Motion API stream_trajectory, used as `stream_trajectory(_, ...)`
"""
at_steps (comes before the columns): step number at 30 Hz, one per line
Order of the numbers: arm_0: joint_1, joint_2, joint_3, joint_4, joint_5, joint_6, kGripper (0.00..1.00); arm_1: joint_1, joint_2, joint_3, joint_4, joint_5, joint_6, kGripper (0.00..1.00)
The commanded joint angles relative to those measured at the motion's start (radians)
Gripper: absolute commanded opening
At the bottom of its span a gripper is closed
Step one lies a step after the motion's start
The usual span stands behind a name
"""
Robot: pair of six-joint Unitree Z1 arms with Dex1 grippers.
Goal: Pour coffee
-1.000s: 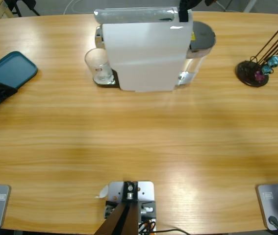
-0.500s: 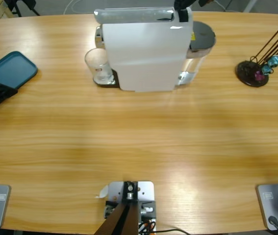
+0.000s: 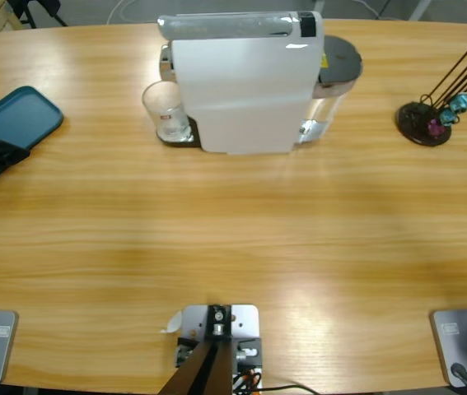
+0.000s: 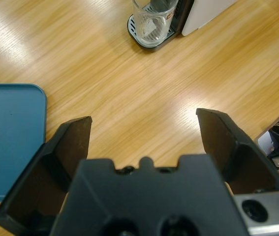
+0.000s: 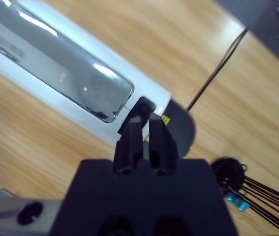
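- High view: we see the glass [image 3: 165,110] on the drip tray at the coffee machine [image 3: 241,82], whose long axis runs across the table [image 3: 233,239]. Only the left arm's gripper is identifiable here, at the left edge by the blue tray.
- Left wrist view: the left gripper [image 4: 144,142] has its jaws wide apart and holds nothing; the glass [image 4: 152,19] lies straight ahead, well apart; a blue tray [image 4: 9,132] sits beside its left jaw.
- Right wrist view: the right gripper [image 5: 146,130] has its jaws together, hovering above the machine's [image 5: 65,73] end by the dark button [image 5: 141,105]. We judge this arm nearer.

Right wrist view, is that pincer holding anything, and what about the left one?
Nothing is held. The right pincer is shut on itself above the coffee machine; the left pincer is open over bare table.
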Motion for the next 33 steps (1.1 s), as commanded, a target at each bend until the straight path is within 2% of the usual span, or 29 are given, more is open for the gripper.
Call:
stream_trajectory(1,0.002,-0.008,0.039,-0.012,0.008,-0.01,0.922,0.003,-0.006,-0.024,0.076,-0.011,-0.015,0.0)
stream_trajectory(2,0.002,-0.008,0.039,-0.012,0.008,-0.01,0.927,0.003,-0.022,0.003,0.076,0.006,-0.015,0.0)
stream_trajectory(3,0.002,-0.008,0.039,-0.014,0.008,-0.01,0.949,0.003,-0.035,0.03,0.073,0.019,-0.014,0.231)
stream_trajectory(4,0.002,-0.008,0.04,-0.017,0.008,-0.01,0.963,0.003,-0.048,0.052,0.067,0.027,-0.011,0.739)
stream_trajectory(5,0.002,-0.008,0.041,-0.019,0.007,-0.01,0.966,0.003,-0.065,0.078,0.059,0.042,-0.011,0.976)
stream_trajectory(6,0.002,-0.007,0.041,-0.02,0.006,-0.01,0.968,0.003,-0.078,0.095,0.05,0.054,-0.012,1.0)
stream_trajectory(30,0.002,0.012,0.046,-0.046,-0.007,-0.01,0.968,0.003,-0.117,0.124,0.039,0.034,-0.009,1.0)
stream_trajectory(33,-0.003,0.007,0.066,-0.083,-0.001,-0.01,0.968,0.003,-0.167,0.181,-0.007,0.027,-0.014,1.0)
